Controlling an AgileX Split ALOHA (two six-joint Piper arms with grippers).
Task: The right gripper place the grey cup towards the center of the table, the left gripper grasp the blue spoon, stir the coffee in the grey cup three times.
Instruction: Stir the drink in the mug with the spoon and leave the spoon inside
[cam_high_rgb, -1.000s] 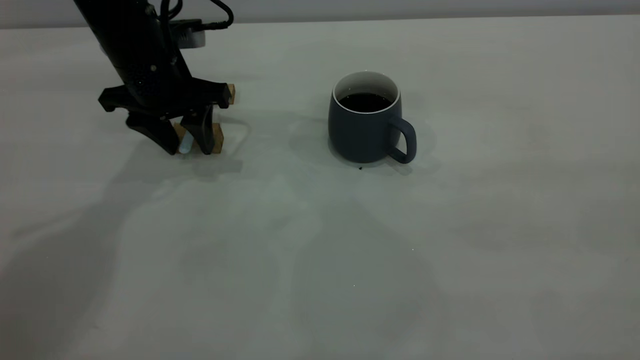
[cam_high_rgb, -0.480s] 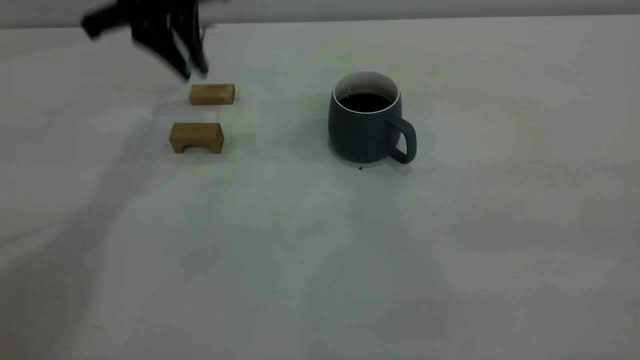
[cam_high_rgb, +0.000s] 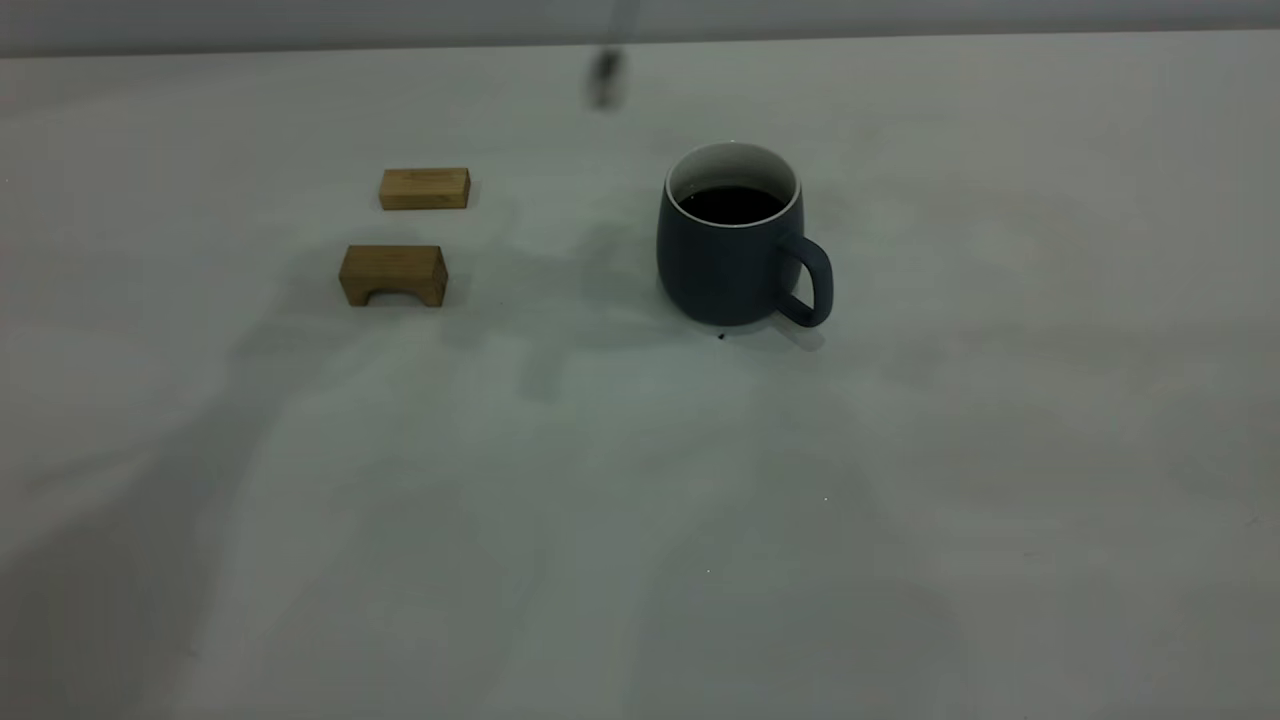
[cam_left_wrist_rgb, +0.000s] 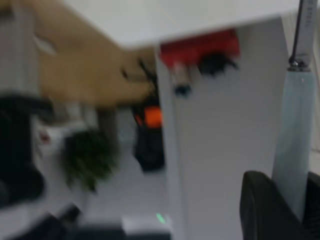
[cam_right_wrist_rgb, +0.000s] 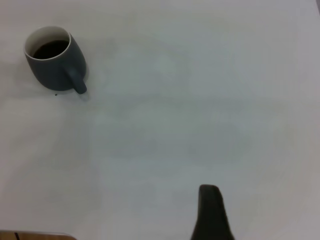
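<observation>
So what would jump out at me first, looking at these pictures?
Probably the grey cup near the table's middle, with dark coffee inside. To its left sit two wooden blocks. The left wrist view shows the blue spoon clamped in the left tool.

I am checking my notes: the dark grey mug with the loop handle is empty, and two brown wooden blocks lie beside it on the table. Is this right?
Not quite. The dark grey mug with the loop handle holds dark liquid, as the exterior view shows. The two brown wooden blocks do lie beside it on the off-white table.
</observation>
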